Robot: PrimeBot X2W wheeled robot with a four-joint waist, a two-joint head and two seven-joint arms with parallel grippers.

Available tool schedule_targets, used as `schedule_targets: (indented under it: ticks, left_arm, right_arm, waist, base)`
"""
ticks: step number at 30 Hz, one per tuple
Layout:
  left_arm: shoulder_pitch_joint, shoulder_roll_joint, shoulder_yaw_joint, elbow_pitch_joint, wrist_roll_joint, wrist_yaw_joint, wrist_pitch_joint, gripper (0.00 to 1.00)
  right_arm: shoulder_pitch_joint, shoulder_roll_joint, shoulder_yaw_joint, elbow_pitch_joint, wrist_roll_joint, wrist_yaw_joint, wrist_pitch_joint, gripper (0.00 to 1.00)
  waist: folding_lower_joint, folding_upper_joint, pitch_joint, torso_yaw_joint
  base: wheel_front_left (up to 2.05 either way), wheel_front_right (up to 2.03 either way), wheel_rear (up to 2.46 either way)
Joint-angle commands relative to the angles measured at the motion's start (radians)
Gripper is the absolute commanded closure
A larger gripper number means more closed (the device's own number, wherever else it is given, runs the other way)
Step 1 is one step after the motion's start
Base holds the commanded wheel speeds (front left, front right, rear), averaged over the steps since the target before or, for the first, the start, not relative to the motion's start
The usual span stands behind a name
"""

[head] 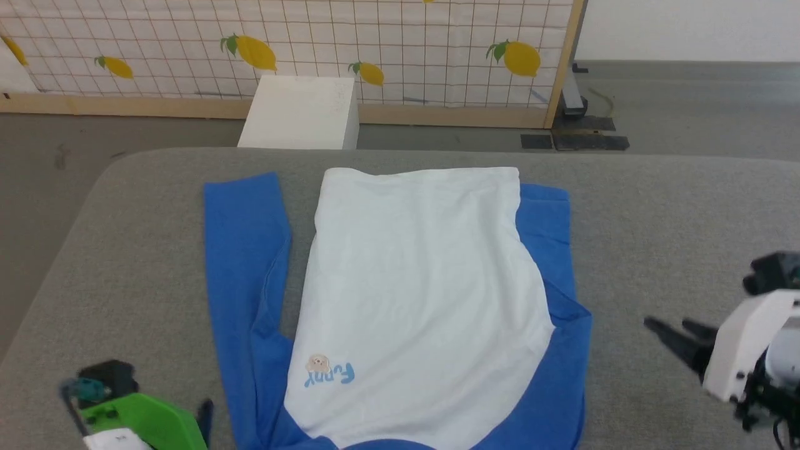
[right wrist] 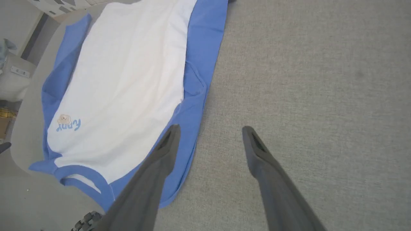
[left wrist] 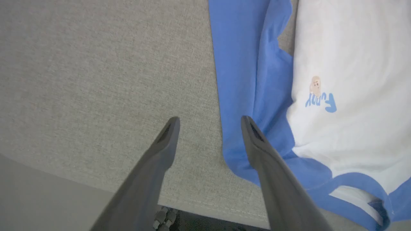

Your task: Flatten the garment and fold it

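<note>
The garment (head: 419, 281) lies spread flat on the grey table (head: 675, 212), white body up, neckband at the near edge and hem at the far side. Its blue sleeves run straight along both sides of the body. The small blue "Funny" print (head: 329, 373) sits near the neck. My left gripper (left wrist: 210, 120) is open and holds nothing; it hovers over bare table just left of the garment's (left wrist: 346, 57) left sleeve, at the lower left in the head view (head: 204, 415). My right gripper (right wrist: 210, 128) is open and holds nothing, just right of the garment's (right wrist: 128, 73) blue shoulder, with its fingers pointing left in the head view (head: 665, 325).
A white box (head: 300, 112) stands on the floor behind the table's far edge. Behind it is a lemon-print screen (head: 387, 44) in a wooden frame. The table's near edge (left wrist: 208, 208) runs just below the left gripper. Bare cloth lies on both sides of the garment.
</note>
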Motion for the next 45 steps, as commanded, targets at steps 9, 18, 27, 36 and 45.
schedule_targets:
  ticks: [9, 18, 27, 36, 45]
  left_arm:
    - [-0.113, -0.055, 0.128, -0.105, 0.109, -0.062, -0.552, 0.00]
    - [-0.234, -0.113, 0.118, -0.049, 0.216, -0.138, -0.850, 0.00]
    - [-0.321, -0.223, 0.138, -0.078, 0.341, -0.207, -0.859, 0.00]
    - [-0.338, -0.295, 0.175, -0.080, 0.412, -0.277, -0.859, 0.00]
    - [-0.336, -0.332, 0.207, -0.047, 0.446, -0.318, -0.859, 0.00]
  right_arm:
    - [-0.301, 0.091, -0.110, 0.110, -0.173, -0.002, -0.157, 0.00]
    - [-0.627, 0.113, -0.084, 0.353, -0.371, -0.002, -0.177, 0.00]
    - [-0.888, 0.146, -0.111, 0.624, -0.646, -0.002, -0.127, 0.00]
    - [-0.940, 0.143, -0.041, 0.746, -0.723, -0.002, -0.068, 0.00]
    - [-0.939, 0.128, -0.065, 0.773, -0.629, -0.002, -0.074, 1.00]
  waist:
    - [0.0001, 0.0000, 0.150, 0.026]
    - [0.0001, 0.0000, 0.340, 0.060]
    - [0.0001, 0.0000, 0.482, 0.115]
    - [0.0001, 0.0000, 0.511, 0.127]
    - [0.0001, 0.0000, 0.487, 0.112]
  base:
    - [0.00, 0.00, 0.00]
    - [0.00, 0.00, 0.00]
    - [0.00, 0.00, 0.00]
    - [0.00, 0.00, 0.00]
    - [0.00, 0.00, 0.00]
